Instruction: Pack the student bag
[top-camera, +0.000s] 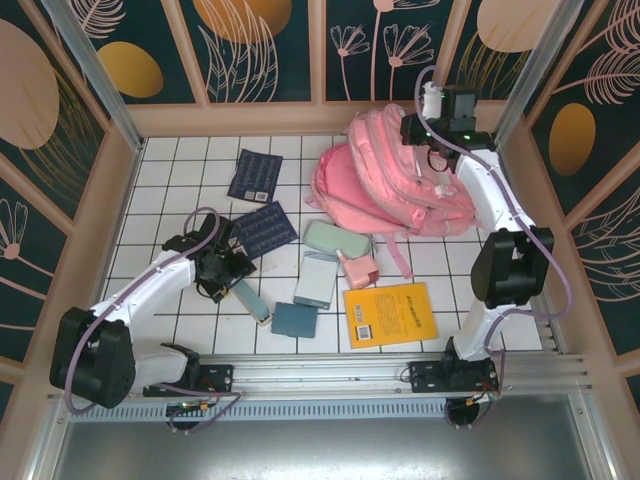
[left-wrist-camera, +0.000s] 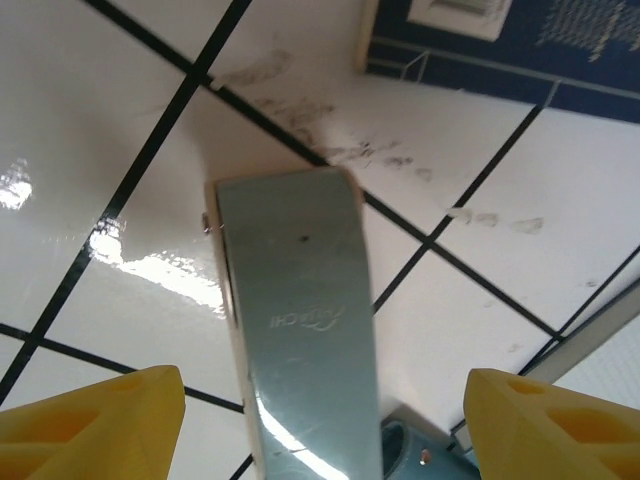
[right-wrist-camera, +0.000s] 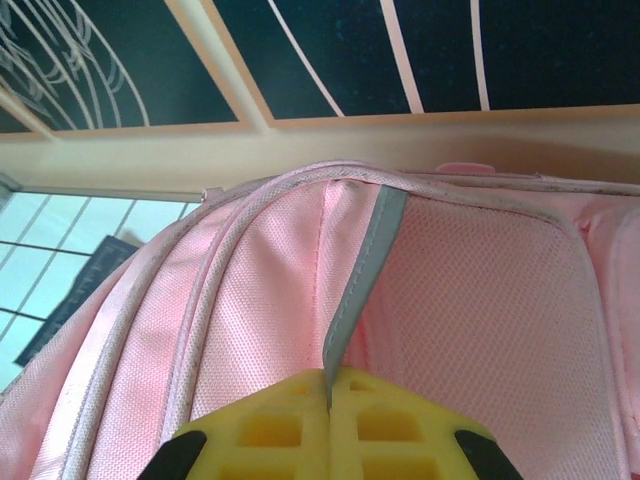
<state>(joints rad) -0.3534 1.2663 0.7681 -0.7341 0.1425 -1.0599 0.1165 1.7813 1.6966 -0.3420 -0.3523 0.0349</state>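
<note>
The student bag (top-camera: 385, 185), a large pink backpack, lies at the back right of the tiled table. My right gripper (top-camera: 432, 130) is at its far top edge. In the right wrist view the yellow fingers (right-wrist-camera: 290, 430) are shut on the bag's grey trim strip (right-wrist-camera: 365, 270), with pink mesh fabric (right-wrist-camera: 490, 310) all around. My left gripper (top-camera: 232, 272) hovers low at the left over a slim pale-teal case (top-camera: 253, 300). In the left wrist view the case (left-wrist-camera: 300, 320) lies between the wide-apart yellow fingertips (left-wrist-camera: 90, 425), touching neither; the left gripper (left-wrist-camera: 320, 430) is open.
Two dark blue notebooks (top-camera: 255, 175) (top-camera: 265, 228) lie at the back left. A green pencil case (top-camera: 338, 238), light blue box (top-camera: 316, 280), small pink pouch (top-camera: 358, 268), teal booklet (top-camera: 294, 319) and yellow book (top-camera: 390, 315) fill the middle. Wooden walls enclose the table.
</note>
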